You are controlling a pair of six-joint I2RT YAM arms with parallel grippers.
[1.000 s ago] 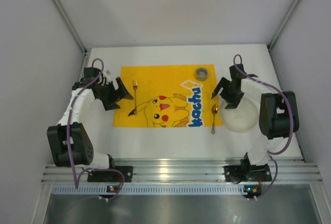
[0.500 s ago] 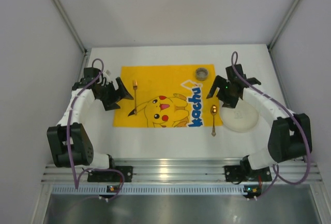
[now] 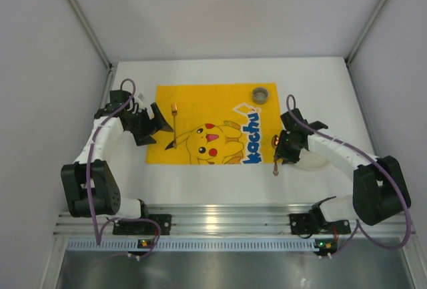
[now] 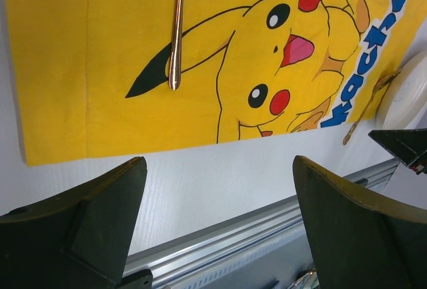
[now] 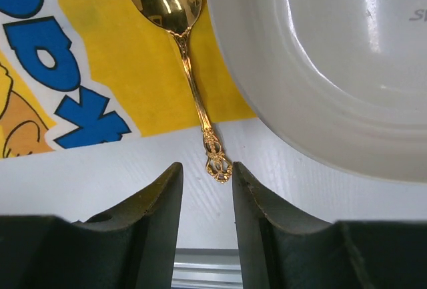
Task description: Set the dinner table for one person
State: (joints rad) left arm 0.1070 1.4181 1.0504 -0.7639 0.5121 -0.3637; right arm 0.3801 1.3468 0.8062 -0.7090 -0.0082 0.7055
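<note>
**Spoon handle between narrowly parted jaws, plate alongside**

The white plate sits on the white tabletop at the right edge of the yellow cartoon mat. In the right wrist view its rim reaches over that edge, and what shows of its well is glossy white. From above, the right arm covers most of it.

A small grey round cup stands near the mat's far right corner; its contents are too small to tell.

The gold spoon lies just beside the plate's rim, with its bowl on the mat and its handle end on the tabletop. The right gripper is low at that handle end. Its jaws are narrowly spread to either side of the handle, with no visible contact.

A second gold utensil lies on the mat's left part. The left gripper hangs near it, jaws spread wide.

The tabletop carries everything, with its ribbed rail along the near edge.
</note>
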